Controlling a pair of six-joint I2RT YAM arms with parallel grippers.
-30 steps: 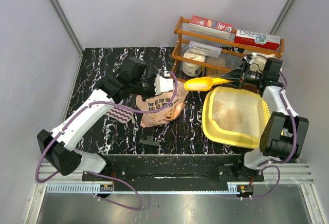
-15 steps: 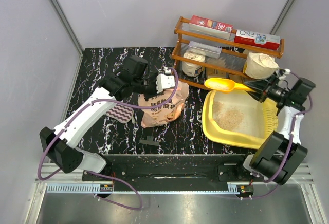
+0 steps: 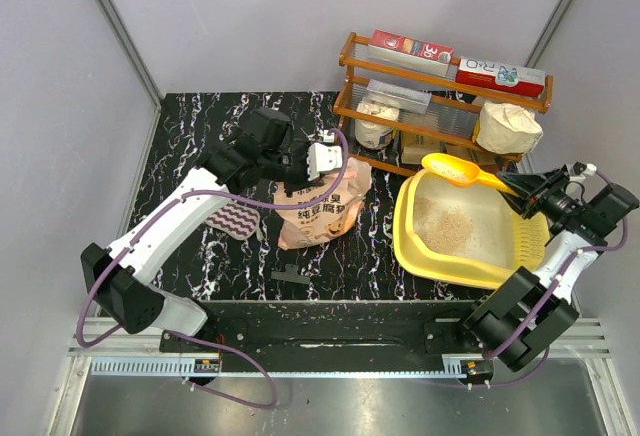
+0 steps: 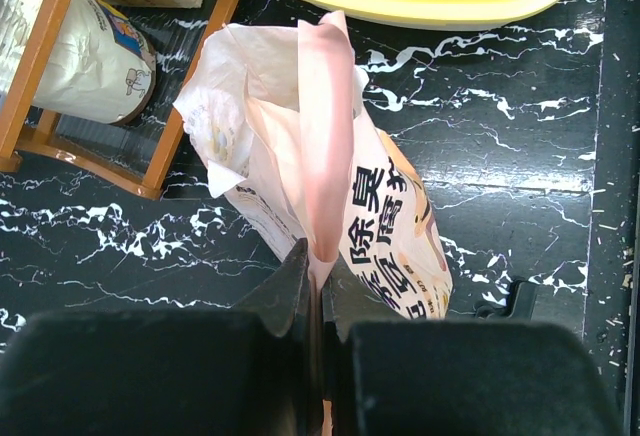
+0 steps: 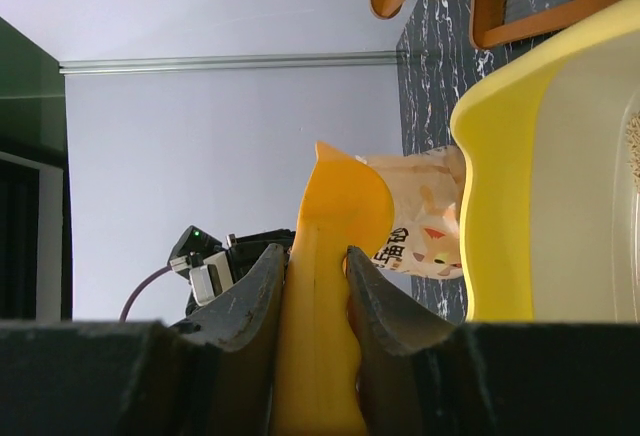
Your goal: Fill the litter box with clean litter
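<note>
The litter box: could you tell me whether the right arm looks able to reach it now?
Probably yes: the right gripper, holding the scoop, hovers at the litter box far rim, nothing between.

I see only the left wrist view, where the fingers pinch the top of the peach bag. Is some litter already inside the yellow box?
Observer: Yes. The top view shows a thin patch of clean litter on the floor of the litter box; most of the floor is bare.
Operator: What does the right gripper do?
Observer: The right gripper is shut on the handle of a yellow-orange scoop, whose bowl appears over the far rim of the box.
Operator: Does my bag touch the box?
Observer: No. From above, the peach bag stands apart from it, with dark table between them.
</note>
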